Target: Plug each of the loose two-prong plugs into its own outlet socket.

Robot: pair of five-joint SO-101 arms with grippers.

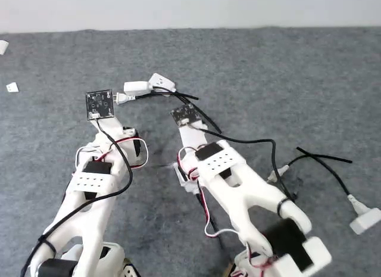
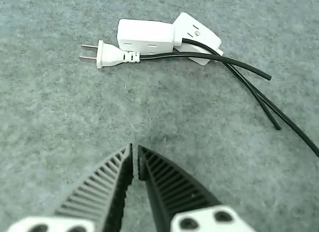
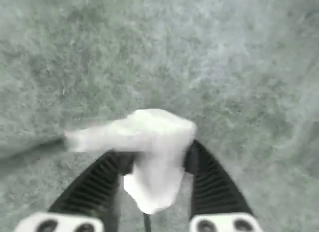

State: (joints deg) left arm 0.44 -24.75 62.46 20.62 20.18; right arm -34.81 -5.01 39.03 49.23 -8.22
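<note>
As far as I can judge, none of the work is finished. One two-prong plug (image 2: pixel 107 55) lies loose on the grey surface (image 1: pixel 268 68) toward its far edge, prongs bare, just beside a white outlet block (image 2: pixel 145 36). A second white block (image 2: pixel 199 35) with a black cord rests against that outlet. I cannot tell whether the two are joined. Another white corded piece (image 1: pixel 364 221) lies well apart, by the right edge of the surface. So every plug I can make out has yet to be seated.

My left gripper (image 2: pixel 135 149) is pressed together with nothing between its fingers. It hangs over bare surface, nose aimed at the loose plug but short of it. My left arm (image 1: pixel 92 181) stretches out from the near edge with the wrist tipped down.

My right gripper (image 3: pixel 155 151) pinches a white piece (image 3: pixel 157 137), with a thin cord trailing from it back toward my wrist. It is too blurred to say whether it is a plug or a socket. My right arm (image 1: pixel 238 181) reaches from the near edge toward the middle, angled left toward the outlet block.
</note>
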